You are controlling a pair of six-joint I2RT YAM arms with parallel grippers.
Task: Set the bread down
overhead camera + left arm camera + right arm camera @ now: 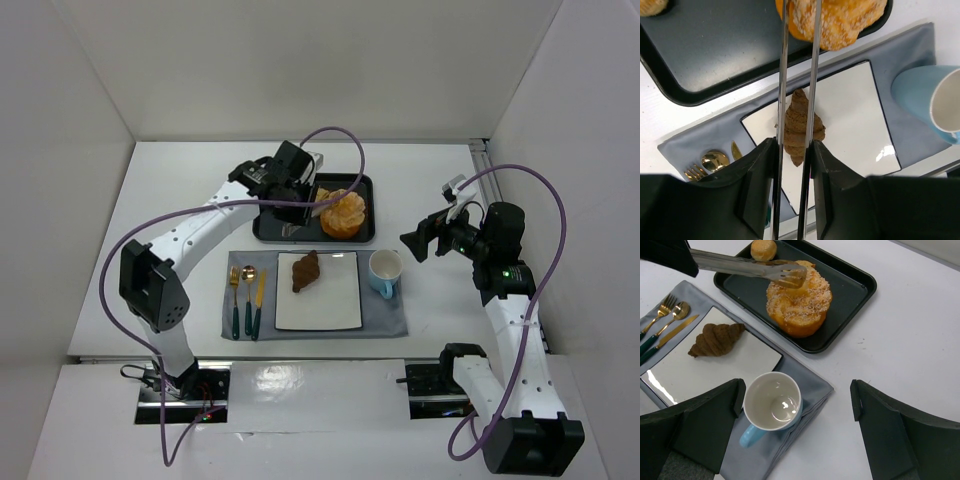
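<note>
Metal tongs, clamped in left gripper, touch orange bun at tray's right edge; right gripper wide, empty.

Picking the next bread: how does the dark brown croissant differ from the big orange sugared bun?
The dark brown croissant lies on the white square plate; the big orange sugared bun sits in the black tray. The croissant is smaller and tapered, the bun round. Metal tongs reach only the bun. Both are bread.

No lettering, label, brand, number or sign can be read in any view. The black tray, white plate, blue cup and grey mat show plain, unmarked surfaces.
</note>
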